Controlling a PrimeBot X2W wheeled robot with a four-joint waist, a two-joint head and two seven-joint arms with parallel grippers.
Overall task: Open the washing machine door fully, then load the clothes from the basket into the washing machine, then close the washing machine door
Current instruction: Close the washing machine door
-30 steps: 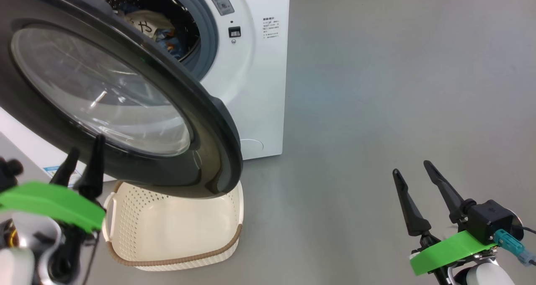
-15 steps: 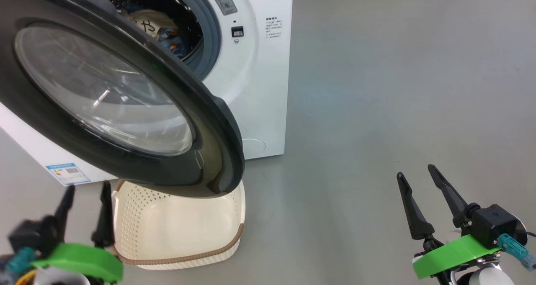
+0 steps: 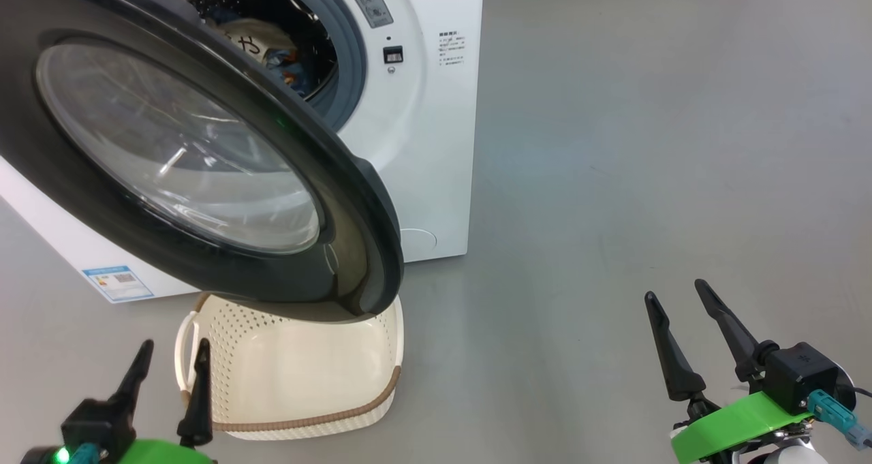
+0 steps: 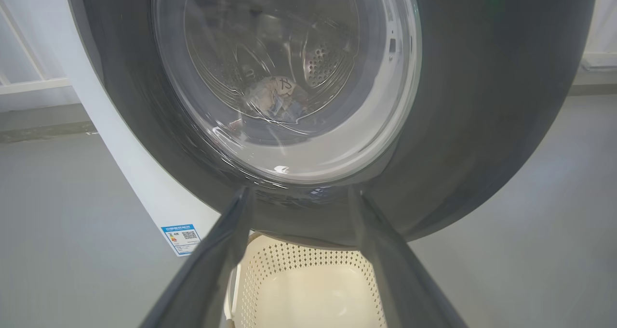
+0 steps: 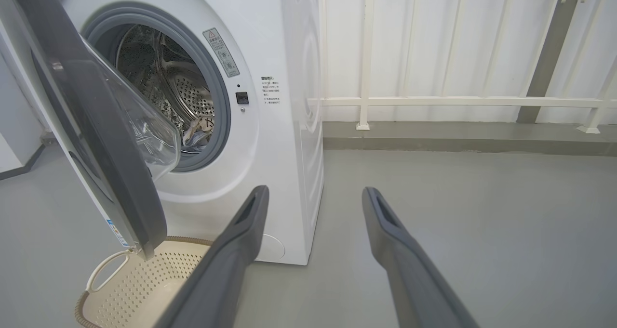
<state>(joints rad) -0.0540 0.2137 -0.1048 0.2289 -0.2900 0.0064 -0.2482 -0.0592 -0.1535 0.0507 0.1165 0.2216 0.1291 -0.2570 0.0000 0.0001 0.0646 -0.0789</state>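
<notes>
The washing machine door [image 3: 184, 157] stands ajar, overhanging the basket [image 3: 306, 420] on the floor [image 3: 613, 144]. Clothes [image 3: 272, 48] lie in the drum [image 5: 188, 94] (partly hidden). Left hand [image 3: 174, 343] and right hand [image 3: 675, 289] are spread wide, gripping nothing.

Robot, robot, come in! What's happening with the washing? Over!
Open, empty: left end effector, right end effector. Loaded: clothes in washing machine; basket looks empty. Ajar: washing machine door, over basket. Nothing seen blocking its swing.

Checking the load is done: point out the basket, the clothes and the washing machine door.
basket [image 3: 306, 375], head view, bare inner floor.
clothes [image 3: 261, 40], head view, cream garment.
washing machine door [image 3: 177, 157], head view, glass centre.
</notes>
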